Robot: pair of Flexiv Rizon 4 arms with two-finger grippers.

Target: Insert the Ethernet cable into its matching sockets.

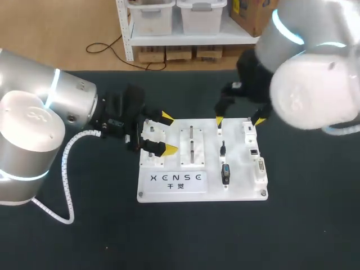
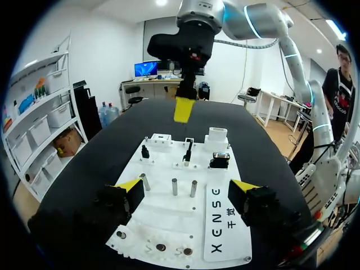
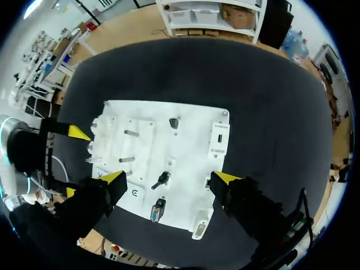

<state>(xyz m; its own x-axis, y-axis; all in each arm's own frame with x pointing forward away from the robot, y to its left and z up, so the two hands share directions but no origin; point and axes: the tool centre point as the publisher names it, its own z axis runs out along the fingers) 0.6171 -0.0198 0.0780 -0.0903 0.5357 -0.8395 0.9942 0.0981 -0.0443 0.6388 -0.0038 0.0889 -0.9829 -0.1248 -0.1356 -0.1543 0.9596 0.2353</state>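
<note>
Black cloth covers the bench (image 1: pixel 304 225), and a white board (image 1: pixel 242 188) lies flat near its middle. White socket blocks (image 1: pixel 248 127) line the board's right edge. Just left of them lie a small black plug (image 1: pixel 223 149) and, nearer, a larger dark plug (image 1: pixel 225 173). Both rest on the board, apart from the sockets. I cannot tell which of them belongs to the Ethernet cable.

At the board's left edge, the left hand (image 1: pixel 169 134) has its yellow tips spread apart and nothing between them. Above the board's far right part, the right hand (image 1: pixel 239 121) has its fingers wide apart and also grips nothing.

From the head view the right arm hides part of the far bench. Seen low across the board, the left wrist view shows three metal pegs (image 2: pixel 174 187) standing upright ahead of its hand, with the other hand hanging over the far edge. Looking straight down, the right wrist view shows the whole board and the small plug lying tilted beneath its spread fingers.
</note>
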